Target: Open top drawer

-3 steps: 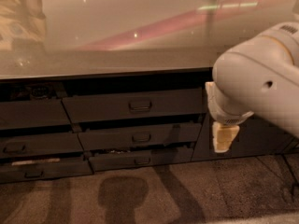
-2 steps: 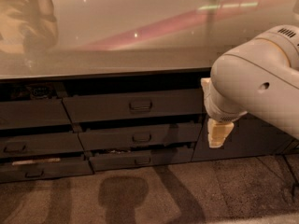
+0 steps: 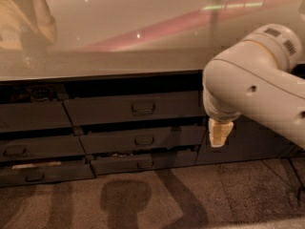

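Observation:
The top drawer (image 3: pixel 105 109) is the wide dark grey front just under the counter, with a small horizontal bar handle (image 3: pixel 143 108) at its middle. A dark gap shows between its top edge and the counter. My gripper (image 3: pixel 220 133) shows as a pale yellow tip hanging below the big white arm (image 3: pixel 257 89). It is to the right of the drawer's right end and a little lower than the handle, in front of the cabinet face. It touches nothing that I can see.
Two narrower drawers (image 3: pixel 143 140) (image 3: pixel 143 162) lie below the top drawer, and another stack of drawers (image 3: pixel 28 149) stands to the left. A plain dark panel (image 3: pixel 257 144) is behind the gripper. The glossy counter (image 3: pixel 119 37) overhangs above. Carpet floor (image 3: pixel 143 199) lies in front.
The gripper and arm have shifted slightly left and up, closer to the top drawer's right end. The drawers look the same.

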You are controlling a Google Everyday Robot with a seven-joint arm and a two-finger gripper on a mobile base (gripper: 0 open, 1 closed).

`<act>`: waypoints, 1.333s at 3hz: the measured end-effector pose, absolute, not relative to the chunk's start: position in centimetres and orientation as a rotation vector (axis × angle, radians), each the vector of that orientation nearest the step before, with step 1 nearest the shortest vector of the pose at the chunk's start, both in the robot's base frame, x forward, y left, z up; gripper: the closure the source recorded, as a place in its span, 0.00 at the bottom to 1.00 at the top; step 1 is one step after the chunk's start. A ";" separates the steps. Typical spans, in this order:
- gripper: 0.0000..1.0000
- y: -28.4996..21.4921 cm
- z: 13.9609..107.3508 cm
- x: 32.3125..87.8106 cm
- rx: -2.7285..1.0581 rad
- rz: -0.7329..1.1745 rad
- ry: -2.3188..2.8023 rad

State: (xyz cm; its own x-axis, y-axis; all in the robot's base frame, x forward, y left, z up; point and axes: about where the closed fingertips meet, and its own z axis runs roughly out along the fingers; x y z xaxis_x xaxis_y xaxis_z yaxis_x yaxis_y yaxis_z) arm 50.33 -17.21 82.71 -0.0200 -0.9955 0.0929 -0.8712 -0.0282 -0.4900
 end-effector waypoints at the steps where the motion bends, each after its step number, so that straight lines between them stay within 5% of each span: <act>1: 0.00 -18.0 81.1 53.8 -1.970 -0.643 2.031; 4: 0.00 -19.2 76.8 58.8 -1.995 -0.610 2.116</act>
State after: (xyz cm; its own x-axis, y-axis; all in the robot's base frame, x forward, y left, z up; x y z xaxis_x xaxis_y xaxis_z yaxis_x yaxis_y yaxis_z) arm 58.83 -19.24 76.84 -0.0904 -0.9841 0.1530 -0.9145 0.0212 -0.4041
